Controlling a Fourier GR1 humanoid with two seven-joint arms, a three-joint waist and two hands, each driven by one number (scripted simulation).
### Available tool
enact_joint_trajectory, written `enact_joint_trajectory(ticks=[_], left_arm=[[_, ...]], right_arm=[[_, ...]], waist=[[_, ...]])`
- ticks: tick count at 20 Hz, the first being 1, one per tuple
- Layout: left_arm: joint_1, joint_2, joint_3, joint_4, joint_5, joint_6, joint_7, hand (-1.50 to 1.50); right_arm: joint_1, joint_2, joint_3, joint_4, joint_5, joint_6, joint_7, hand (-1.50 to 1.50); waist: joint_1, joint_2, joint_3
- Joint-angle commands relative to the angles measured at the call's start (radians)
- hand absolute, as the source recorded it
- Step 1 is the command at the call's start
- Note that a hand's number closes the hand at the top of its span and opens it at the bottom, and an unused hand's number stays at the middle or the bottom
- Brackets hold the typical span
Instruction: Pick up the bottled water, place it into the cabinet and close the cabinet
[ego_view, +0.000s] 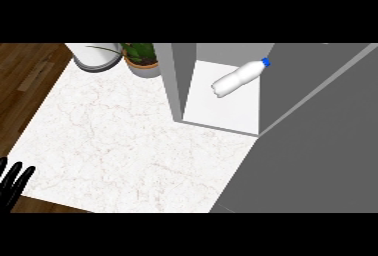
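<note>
The bottled water (238, 78) already lay on its side on the white floor of the cabinet (221, 107), so closing was your step. Your left hand (15, 180) rested at the lower left edge, fingers straight and apart, holding nothing; the right hand was out of view. You needed to swing the grey door (317, 145) shut without nudging the bottle.

Bottled water (238, 77) lies on its side on the white floor of the open cabinet (221, 107), blue cap toward upper right. Left hand (15, 181) rests at lower-left edge, fingers up. Potted plant (142, 59) at the marble surface (133, 150) far edge.
</note>
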Motion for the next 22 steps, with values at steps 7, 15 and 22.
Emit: enact_joint_trajectory(ticks=[7,15,22], left_arm=[[-0.012,0.025,0.033,-0.002,0.026,-0.048,0.006,-1.50],[0.011,0.030,0.068,0.041,0.061,-0.055,0.015,-1.50],[0.041,0.024,0.070,0.027,0.067,-0.100,0.017,-1.50]], right_arm=[[-0.216,0.299,-0.028,0.249,-0.276,-0.111,0.190,1.50],[-0.423,0.392,-0.254,0.504,-0.273,-0.178,0.217,1.50],[-0.777,0.495,-0.425,0.874,-0.206,-0.298,0.228,1.50]], waist=[[0.020,0.010,0.009],[-0.026,-0.006,0.013],[-0.039,-0.020,0.017]])
